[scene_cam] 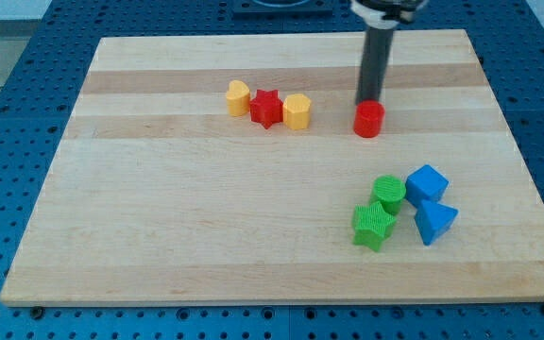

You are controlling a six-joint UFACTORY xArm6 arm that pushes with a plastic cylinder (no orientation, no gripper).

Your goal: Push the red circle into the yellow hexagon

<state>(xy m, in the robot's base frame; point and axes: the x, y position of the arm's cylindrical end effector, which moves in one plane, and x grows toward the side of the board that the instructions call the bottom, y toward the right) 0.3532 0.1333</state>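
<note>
green star point(374, 226) and green round block point(389, 193) sit nearest, low on the view's right, touching, with two blue blocks point(429, 201) just beside them; none are in the way. red circle point(368, 120) is farther up, a short squat cylinder, right of centre. my tip point(370, 102) is a bare rod with no jaws, touching the circle's far side. judgement: shift round to its right flank, then push straight left toward the yellow hexagon point(297, 111), which touches a red star point(266, 109) with a yellow heart point(239, 98) beyond.
</note>
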